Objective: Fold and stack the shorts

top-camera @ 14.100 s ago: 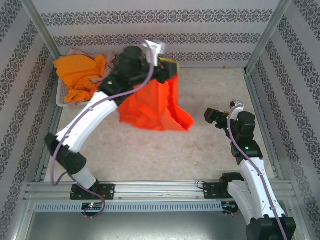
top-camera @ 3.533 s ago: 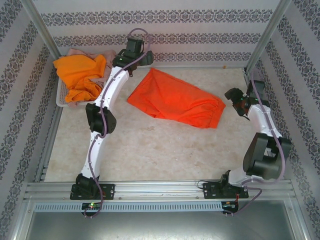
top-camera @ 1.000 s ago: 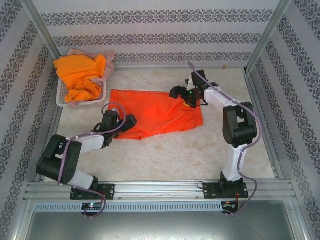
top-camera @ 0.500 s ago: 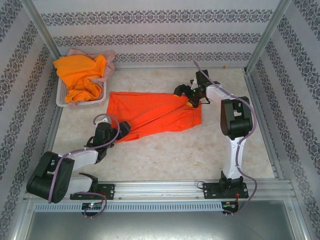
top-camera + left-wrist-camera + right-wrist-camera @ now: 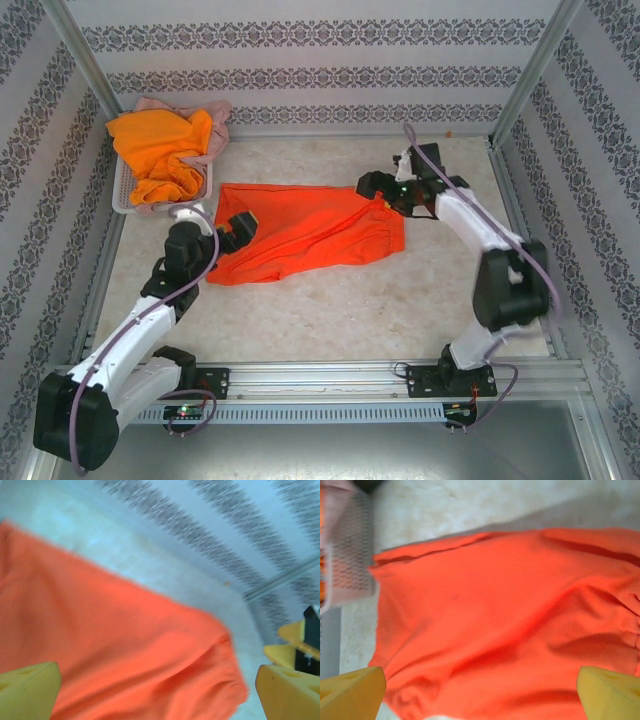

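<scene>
You've got the red-orange fabric shorts spread flat on the pale mottled table, long axis running left-right. The gathered waistband points right; the leg hems point left, toward the white plastic mesh basket. Your left gripper sits over the hem end, and your right gripper is at the far corner of the waistband end. Both sets of jaws are spread wide with nothing clamped. In the wrist views the yellow fingertips stand at the frame edges, with the cloth between and beneath them. Neither gripper's pads touch the fabric. The lighter bright orange shorts are bunched in the basket, and the dusty pink shorts peek out at its far rim.
</scene>
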Controlling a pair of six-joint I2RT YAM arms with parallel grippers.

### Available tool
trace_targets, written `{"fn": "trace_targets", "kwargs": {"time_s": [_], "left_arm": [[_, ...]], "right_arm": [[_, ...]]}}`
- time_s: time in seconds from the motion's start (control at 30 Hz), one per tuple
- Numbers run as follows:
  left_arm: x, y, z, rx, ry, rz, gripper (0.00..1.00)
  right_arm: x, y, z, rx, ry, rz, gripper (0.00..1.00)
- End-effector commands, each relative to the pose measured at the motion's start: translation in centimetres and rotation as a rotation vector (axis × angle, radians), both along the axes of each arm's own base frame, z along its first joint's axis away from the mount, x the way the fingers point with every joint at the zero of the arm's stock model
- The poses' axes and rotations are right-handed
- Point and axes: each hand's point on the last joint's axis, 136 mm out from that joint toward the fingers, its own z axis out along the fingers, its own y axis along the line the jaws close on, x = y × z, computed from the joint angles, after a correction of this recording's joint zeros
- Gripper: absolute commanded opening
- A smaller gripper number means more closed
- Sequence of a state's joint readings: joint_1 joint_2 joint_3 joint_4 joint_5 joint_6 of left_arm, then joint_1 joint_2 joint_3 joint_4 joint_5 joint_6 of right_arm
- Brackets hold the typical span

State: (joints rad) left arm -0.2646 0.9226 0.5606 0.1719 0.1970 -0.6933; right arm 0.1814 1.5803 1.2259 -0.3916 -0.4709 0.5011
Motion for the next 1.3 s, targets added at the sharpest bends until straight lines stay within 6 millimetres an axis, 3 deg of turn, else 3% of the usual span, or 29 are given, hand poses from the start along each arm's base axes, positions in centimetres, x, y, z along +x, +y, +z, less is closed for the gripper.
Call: {"fn": "trace_targets", "kwargs": {"time_s": [0.0,0.1,0.23,0.37,0.43,0.57,0.73,0.9,1.1,1.27], "left_arm": [[-0.6,-4.4,3.3,0.055,-0.094,-0.187,1.0],[0.3,-8.8,4.7,0.091,-0.139,-0.259,1.0],[2.9,-15.8,4.3,0.08,-0.104,-0.384,0.85],[6.0,-22.2,1.8,0.069,-0.037,-0.464,0.7],[7.3,-25.6,0.3,0.071,0.0,-0.514,0.55],[9.4,-29.8,-3.6,0.078,0.087,-0.555,0.32],[11.5,-32.9,-7.3,0.049,0.167,-0.558,0.2],[12.0,-34.7,-12.3,0.107,0.283,-0.572,0.18],[10.4,-33.1,-18.4,0.142,0.414,-0.54,0.15],[7.3,-30.1,-21.1,0.123,0.473,-0.499,0.13]], "right_arm": [[-3.2,-2.2,-0.4,-0.141,-0.064,0.01,0.98],[-5.7,-4.4,-0.9,-0.198,-0.084,-0.029,0.98],[-8.1,-6.7,-0.6,-0.195,-0.121,-0.089,0.98],[-9.2,-8.7,-0.3,-0.162,-0.129,-0.157,0.98],[-9.4,-9.5,-0.5,-0.15,-0.119,-0.185,0.98],[-9.3,-10.6,-0.9,-0.14,-0.1,-0.227,0.98],[-8.5,-11.8,-1.6,-0.111,-0.057,-0.261,0.98],[-7.4,-11.7,-2.2,-0.077,-0.017,-0.25,0.98],[-6.7,-11.0,-3.6,-0.033,0.042,-0.219,0.95],[-6.9,-9.5,-5.4,0.033,0.126,-0.172,0.83]]}}
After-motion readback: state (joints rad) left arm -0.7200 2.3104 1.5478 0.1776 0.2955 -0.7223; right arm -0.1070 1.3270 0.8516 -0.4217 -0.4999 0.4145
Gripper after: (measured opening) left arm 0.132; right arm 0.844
